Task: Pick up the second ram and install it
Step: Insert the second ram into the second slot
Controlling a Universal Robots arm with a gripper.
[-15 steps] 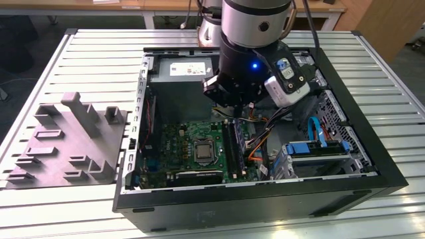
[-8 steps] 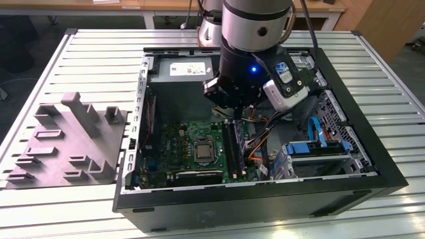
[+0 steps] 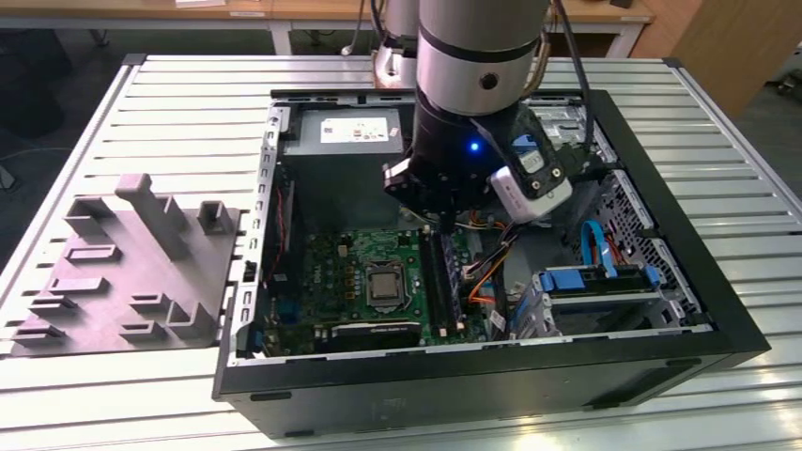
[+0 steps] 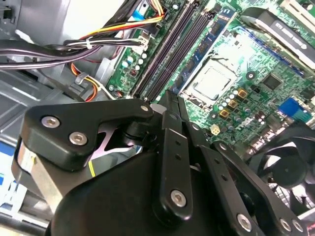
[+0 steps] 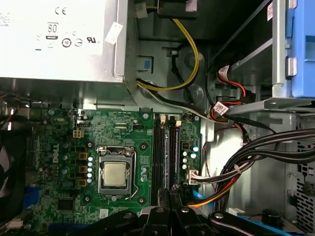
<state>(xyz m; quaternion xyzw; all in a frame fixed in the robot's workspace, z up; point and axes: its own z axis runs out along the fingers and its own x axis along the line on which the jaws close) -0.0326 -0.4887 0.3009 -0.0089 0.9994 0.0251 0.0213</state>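
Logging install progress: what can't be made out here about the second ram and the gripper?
1. Whether the gripper holds the second ram: in both wrist views its own body covers that spot.
2. One end of the memory slots: hidden behind the gripper in the first wrist view.
3. Whether any slot is filled: too small in the exterior view.

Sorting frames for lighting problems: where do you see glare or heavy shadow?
Exterior view: bright sheen on the arm, motherboard shaded beneath it. First wrist view: power supply label washed out, recess behind the yellow cable dark. Second wrist view: case wall glares pale.
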